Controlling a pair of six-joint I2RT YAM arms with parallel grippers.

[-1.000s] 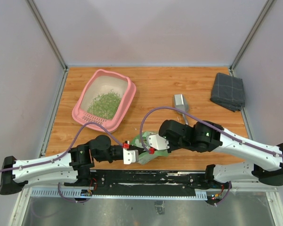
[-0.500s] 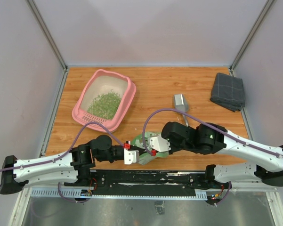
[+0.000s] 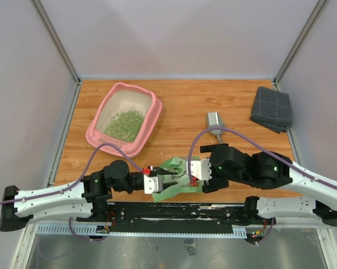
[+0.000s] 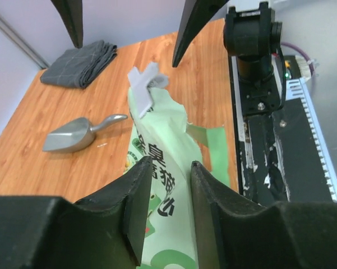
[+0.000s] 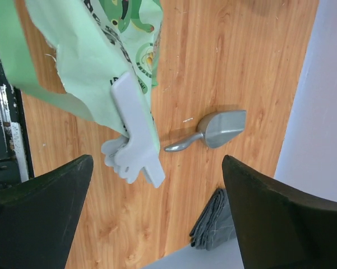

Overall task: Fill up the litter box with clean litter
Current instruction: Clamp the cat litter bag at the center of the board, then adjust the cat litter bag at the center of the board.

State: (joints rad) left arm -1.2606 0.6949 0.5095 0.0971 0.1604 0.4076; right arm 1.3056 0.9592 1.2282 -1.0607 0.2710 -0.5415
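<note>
The left arm and right arm reach low along the near edge, with their forearms turned inward so the wrists face each other near the middle. The left gripper has its fingers a narrow gap apart, while the right gripper is spread wide.

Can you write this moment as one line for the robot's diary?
litter box: litter inside | bag: up off table | left gripper: open, straddling bag | right gripper: open, holding nothing

The left arm and right arm have white links and black joints. A purple cable trails each. Black fingers.
</note>
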